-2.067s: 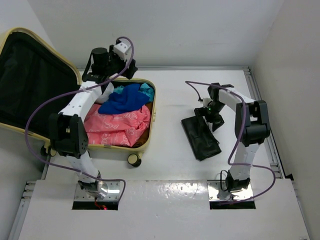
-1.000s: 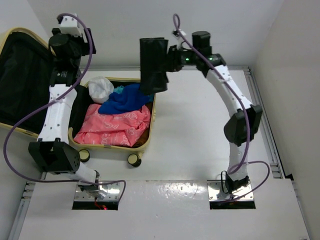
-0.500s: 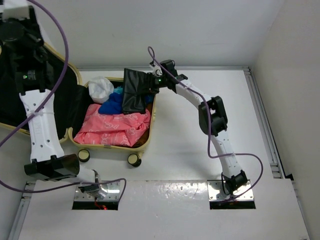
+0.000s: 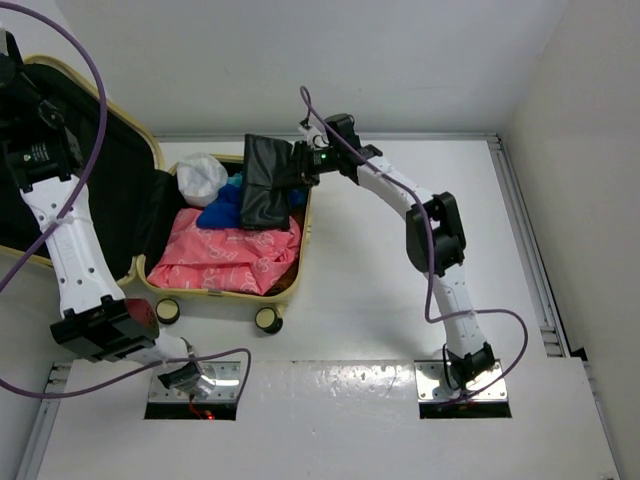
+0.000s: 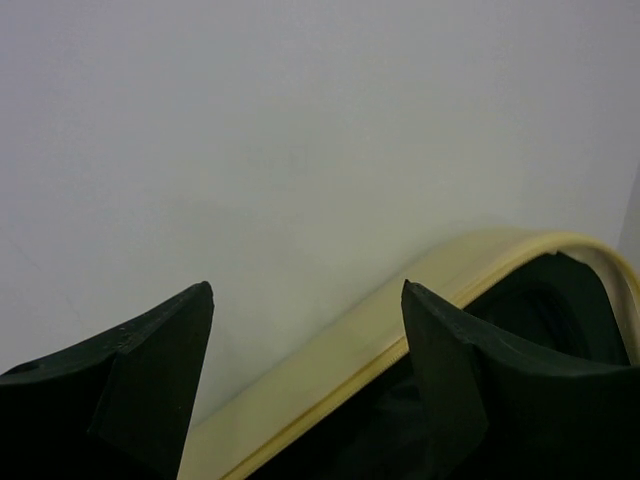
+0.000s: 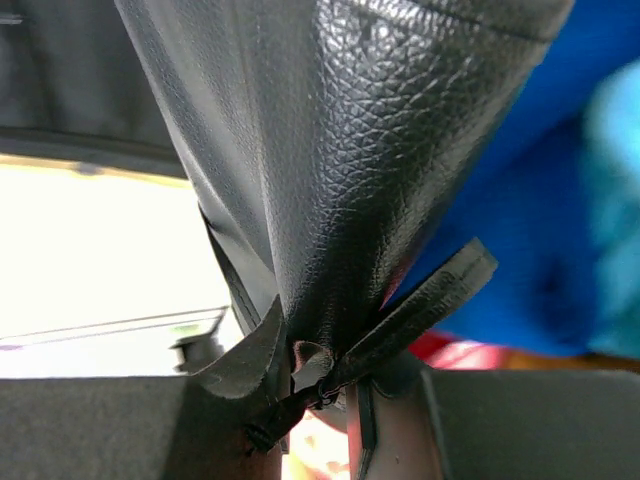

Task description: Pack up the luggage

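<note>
Two robot arms work at an open pale yellow luggage case [image 4: 303, 250]. In the overhead view it lies at about ten o'clock on the table [image 4: 400, 300], with its black-lined lid standing open toward nine o'clock. A pink garment [image 4: 235, 250], a blue garment [image 4: 235, 205] and a white bundle [image 4: 200, 178] fill the tray. The step in hand looks like adding a black leather pouch [image 4: 262, 185]. The next move probably calls for lowering it onto the clothes and letting go. The right gripper [image 4: 298, 165], jaws narrow, pinches the pouch's edge above the tray's one o'clock corner. The left gripper [image 5: 307, 290], jaws wide and empty, hovers at the lid's rim; contact cannot be told.
</note>
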`<state>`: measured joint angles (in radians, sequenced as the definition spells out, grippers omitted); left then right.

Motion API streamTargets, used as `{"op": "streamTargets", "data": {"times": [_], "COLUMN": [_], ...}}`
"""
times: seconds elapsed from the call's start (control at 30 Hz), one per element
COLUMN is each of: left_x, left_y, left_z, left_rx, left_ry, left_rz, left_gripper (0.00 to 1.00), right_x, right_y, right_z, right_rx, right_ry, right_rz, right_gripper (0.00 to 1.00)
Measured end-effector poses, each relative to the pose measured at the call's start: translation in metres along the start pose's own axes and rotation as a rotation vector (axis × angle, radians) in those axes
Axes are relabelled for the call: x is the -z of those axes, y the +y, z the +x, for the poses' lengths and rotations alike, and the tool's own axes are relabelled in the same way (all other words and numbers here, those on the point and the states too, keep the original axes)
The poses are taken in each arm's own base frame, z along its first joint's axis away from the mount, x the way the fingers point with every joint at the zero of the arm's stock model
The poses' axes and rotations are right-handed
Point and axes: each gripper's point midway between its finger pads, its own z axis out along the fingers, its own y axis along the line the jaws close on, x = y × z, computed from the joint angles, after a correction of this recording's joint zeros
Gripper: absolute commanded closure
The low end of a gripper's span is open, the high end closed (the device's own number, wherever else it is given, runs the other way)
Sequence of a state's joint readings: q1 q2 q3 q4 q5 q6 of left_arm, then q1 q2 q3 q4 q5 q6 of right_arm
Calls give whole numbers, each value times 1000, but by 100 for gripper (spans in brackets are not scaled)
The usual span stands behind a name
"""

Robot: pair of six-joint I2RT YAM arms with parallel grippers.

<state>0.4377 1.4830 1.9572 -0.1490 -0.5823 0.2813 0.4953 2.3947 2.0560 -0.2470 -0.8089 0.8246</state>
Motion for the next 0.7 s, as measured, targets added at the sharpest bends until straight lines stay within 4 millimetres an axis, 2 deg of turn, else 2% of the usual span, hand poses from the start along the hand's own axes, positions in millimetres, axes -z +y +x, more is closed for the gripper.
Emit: {"op": "streamTargets", "data": {"times": [0.13,0.23,0.33,0.4,0.5,0.67,0.7], "left_x": [6,11,13,12,8,-1,-2], "left_y": [-6,-4,-2,-1,5,24,26], "left_z": [18,15,8,6,8,17,20], "left_rx": [-16,8,38,51,56,53,48], "left_ry": [31,24,5,-5,-7,6,14], "left_rz": [33,42,45,50,46,24,27], "left_gripper": [16,15,15,15,15,15,15], "right_x": [14,20,17,10,-4,-22,-24], "right_y": [41,72,87,86,75,40,31], "right_z": [-7,-12,-10,-1,23,75,86], "right_rx": [-38,-66,-96,-129,-185,-300,-327], "right_ry": [-6,-12,-5,14,63,158,177], "right_rz": [-66,-110,-126,-116,-63,67,104], "right_gripper": [100,100,100,100,100,100,94]}}
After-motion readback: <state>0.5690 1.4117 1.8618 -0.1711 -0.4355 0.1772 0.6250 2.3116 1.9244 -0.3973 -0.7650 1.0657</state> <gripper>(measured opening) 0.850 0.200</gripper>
